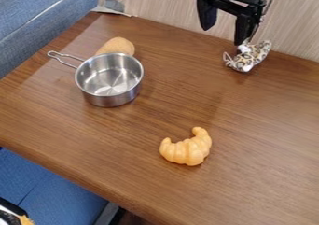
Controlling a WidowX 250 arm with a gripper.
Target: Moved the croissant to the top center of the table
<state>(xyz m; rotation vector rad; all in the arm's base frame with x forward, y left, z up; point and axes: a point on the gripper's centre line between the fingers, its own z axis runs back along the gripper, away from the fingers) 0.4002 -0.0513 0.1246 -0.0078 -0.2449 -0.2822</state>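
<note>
The gripper (222,32) hangs at the top right of the camera view, over the table's back edge, its two fingers spread apart with nothing between them. A golden toy croissant (187,149) lies on the brown wooden table (249,140), right of the front edge and well away from the gripper, its ends curving toward the back.
A metal pot (109,80) stands at the left, its wire handle pointing to the upper left. Behind it lies a tan, rounded object (117,46). Near the right finger is a leopard-spotted toy (250,56). A pale wood-grain wall (162,7) borders the table's back.
</note>
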